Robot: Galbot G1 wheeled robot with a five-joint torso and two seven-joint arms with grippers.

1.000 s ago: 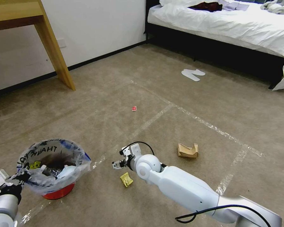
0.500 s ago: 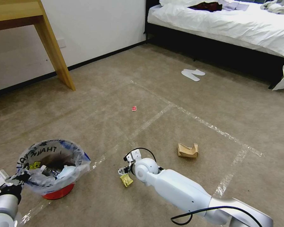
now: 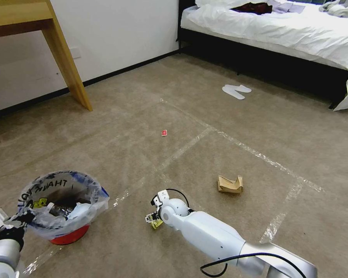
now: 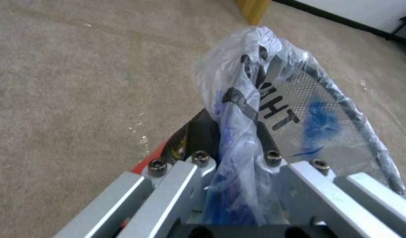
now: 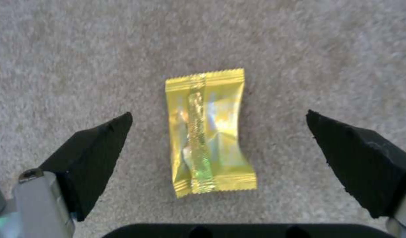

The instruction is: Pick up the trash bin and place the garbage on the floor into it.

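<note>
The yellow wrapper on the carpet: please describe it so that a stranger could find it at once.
On the floor beside the trash bin, it lies flat beneath the open right gripper. The yellow wrapper is shiny foil with crimped ends, unlike the brown paper bag.

So the yellow wrapper (image 5: 208, 132) sits flat on the beige carpet (image 5: 322, 46), dead center of the frame, long side running top to bottom with a shiny seam down its middle. The right gripper (image 5: 219, 119) is spread wide, one black fingertip (image 5: 95, 155) lower left, the other lower right, neither touching the wrapper.
</note>
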